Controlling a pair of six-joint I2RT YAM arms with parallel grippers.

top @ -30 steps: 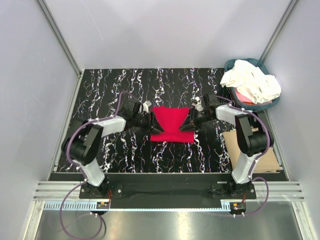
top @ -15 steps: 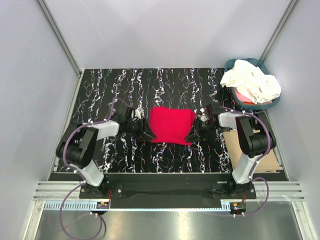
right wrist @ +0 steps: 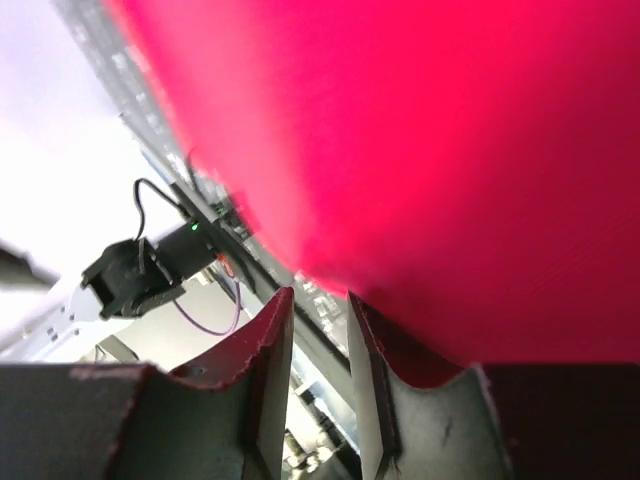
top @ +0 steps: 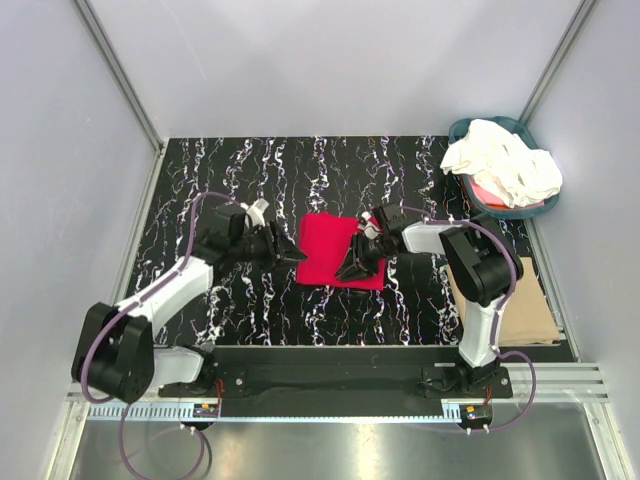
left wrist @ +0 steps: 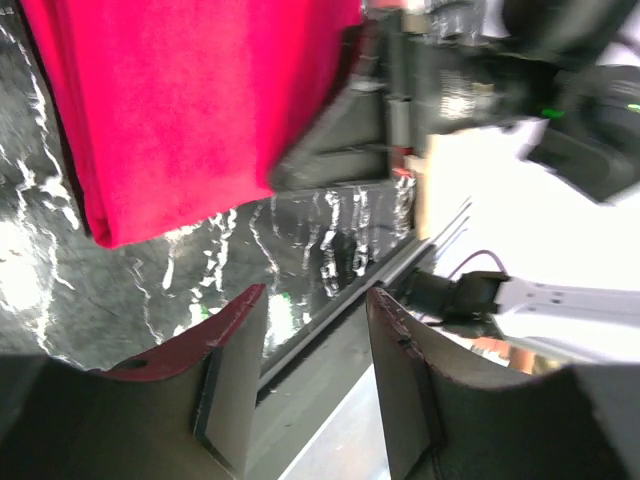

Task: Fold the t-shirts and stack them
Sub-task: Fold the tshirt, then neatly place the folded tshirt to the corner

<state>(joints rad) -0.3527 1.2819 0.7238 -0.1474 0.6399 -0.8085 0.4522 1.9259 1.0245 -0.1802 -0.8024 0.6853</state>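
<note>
Mid-table, the red t-shirt [top: 330,245] lies folded, smooth, rectangular; left gripper [top: 294,256] spread empty, right gripper [top: 347,271] narrowly parted.

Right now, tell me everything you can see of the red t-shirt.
The red t-shirt is plain bright red soft cloth, folded into a compact, roughly square bundle; no sleeves or collar show. It lies flat at the middle of the black marbled table. The left tool stands open just off its left edge. The right tool, slightly open, is over its right edge; contact there is unclear.
</note>
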